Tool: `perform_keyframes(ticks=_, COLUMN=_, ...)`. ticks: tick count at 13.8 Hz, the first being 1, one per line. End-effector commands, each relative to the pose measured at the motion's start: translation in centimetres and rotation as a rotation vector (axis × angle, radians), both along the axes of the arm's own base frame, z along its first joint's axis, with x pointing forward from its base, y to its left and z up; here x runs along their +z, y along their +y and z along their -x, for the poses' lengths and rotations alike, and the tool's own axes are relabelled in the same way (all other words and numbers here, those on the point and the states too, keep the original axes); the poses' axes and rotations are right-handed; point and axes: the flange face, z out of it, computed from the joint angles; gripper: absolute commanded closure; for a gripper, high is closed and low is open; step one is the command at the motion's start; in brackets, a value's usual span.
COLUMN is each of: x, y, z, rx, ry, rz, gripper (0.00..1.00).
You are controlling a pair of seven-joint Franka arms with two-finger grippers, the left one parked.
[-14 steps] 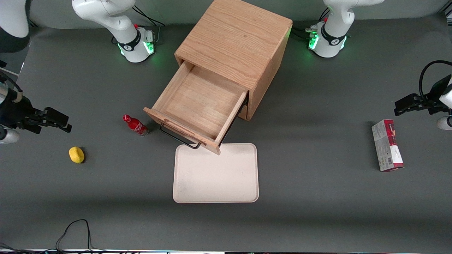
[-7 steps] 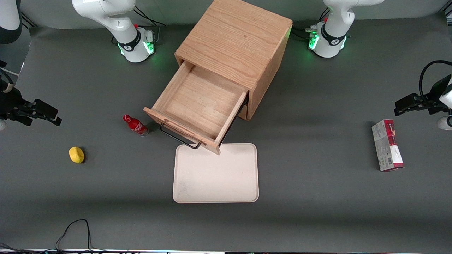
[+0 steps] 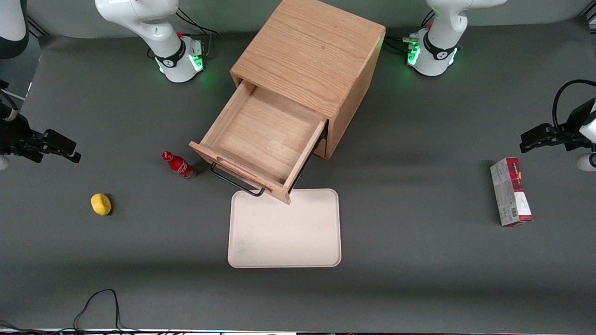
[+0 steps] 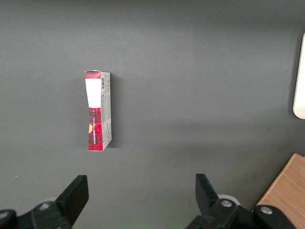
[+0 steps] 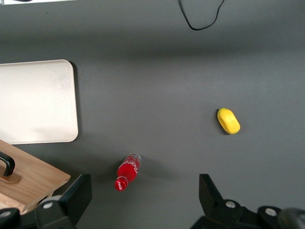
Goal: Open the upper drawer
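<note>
The upper drawer [image 3: 267, 139] is standing pulled well out of the cabinet [image 3: 309, 60], its inside bare, its front panel overhanging the edge of the cream tray [image 3: 285, 230]. Its black bar handle [image 3: 236, 182] is running slantwise, one end near the red bottle [image 3: 179, 165]. The opening looks done. The end effector [image 3: 70, 150] is hovering well apart, toward the working arm's end of the desk [image 3: 419, 260], fingers spread wide and holding nothing. A yellow object [image 3: 101, 204] is lying nearer the front camera than it.
</note>
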Motion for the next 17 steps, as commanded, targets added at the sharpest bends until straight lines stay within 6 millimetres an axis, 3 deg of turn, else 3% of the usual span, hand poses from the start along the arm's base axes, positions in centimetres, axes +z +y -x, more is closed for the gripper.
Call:
perform_keyframes(ticks=1, x=0.18, y=0.35, z=0.32, rx=0.007, ry=-0.002, rz=0.011, gripper=0.00)
perform_keyframes(ticks=17, x=0.26, y=-0.19, z=0.57, rx=0.001, ry=0.028, rz=0.025, gripper=0.00)
